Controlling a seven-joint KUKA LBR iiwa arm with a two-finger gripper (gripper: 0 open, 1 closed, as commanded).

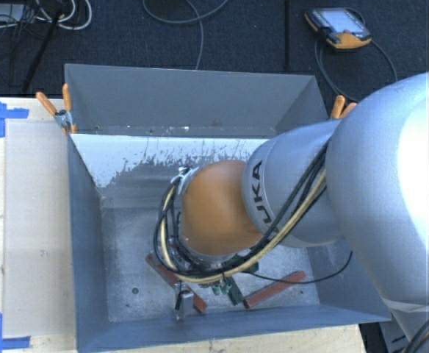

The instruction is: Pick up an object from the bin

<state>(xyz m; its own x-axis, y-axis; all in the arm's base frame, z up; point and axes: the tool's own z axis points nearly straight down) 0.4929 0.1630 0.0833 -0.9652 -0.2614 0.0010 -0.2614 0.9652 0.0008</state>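
My gripper [183, 302] is low over the bin floor near the front wall, below the orange wrist cover. The lower end of a reddish-brown flat stick lies right beside it, touching or nearly so. The stick's other end lies just to the gripper's upper left, its middle hidden behind the cables and gripper. Another reddish-brown stick [275, 288] lies on the floor to the right, slanting up to the right.
The arm and its orange cover, looped with cables, hang over the middle of the bin and hide the floor beneath. The bin's front wall is close below the gripper. Bare grey floor shows at the left.
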